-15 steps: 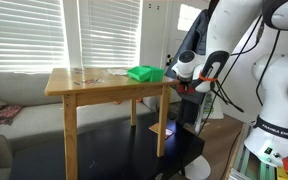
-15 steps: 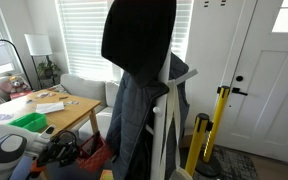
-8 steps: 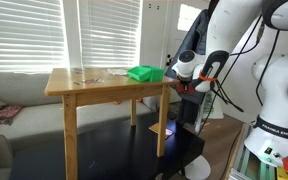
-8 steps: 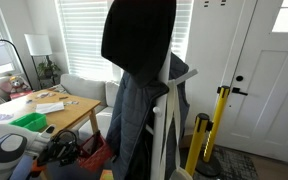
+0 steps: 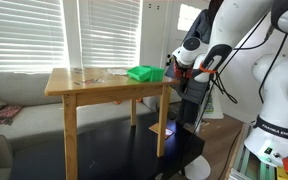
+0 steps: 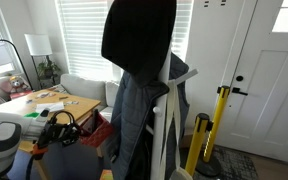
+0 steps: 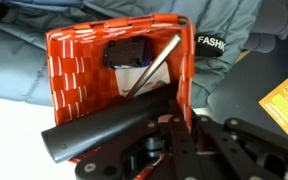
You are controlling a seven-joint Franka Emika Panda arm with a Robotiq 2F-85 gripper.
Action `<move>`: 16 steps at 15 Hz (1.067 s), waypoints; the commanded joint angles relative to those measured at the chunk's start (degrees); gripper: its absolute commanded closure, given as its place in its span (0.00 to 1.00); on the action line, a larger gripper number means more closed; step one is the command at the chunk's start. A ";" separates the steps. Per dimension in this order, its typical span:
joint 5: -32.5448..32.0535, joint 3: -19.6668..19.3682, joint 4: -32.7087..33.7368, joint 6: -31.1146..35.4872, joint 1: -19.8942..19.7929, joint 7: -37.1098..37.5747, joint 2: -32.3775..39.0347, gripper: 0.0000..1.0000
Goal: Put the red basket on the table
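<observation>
The gripper is clamped on the near wall of the red basket. It has risen since half a second ago, and in an exterior view it now hangs just off the table's robot-side edge, above top level. Inside the basket lie a dark object and a slanted metal rod. A green basket sits near that edge. The grey jacket below reads "FASHI".
</observation>
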 commanded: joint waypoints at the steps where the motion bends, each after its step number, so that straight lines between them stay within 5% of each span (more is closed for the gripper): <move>1: -1.91 -5.49 -0.17 0.69 2.80 -4.35 3.91 0.99; 8: -8.22 -11.01 -0.15 -1.84 9.99 -15.41 8.29 0.99; 16: -31.17 -17.00 -0.04 -12.66 28.27 -14.08 6.46 0.99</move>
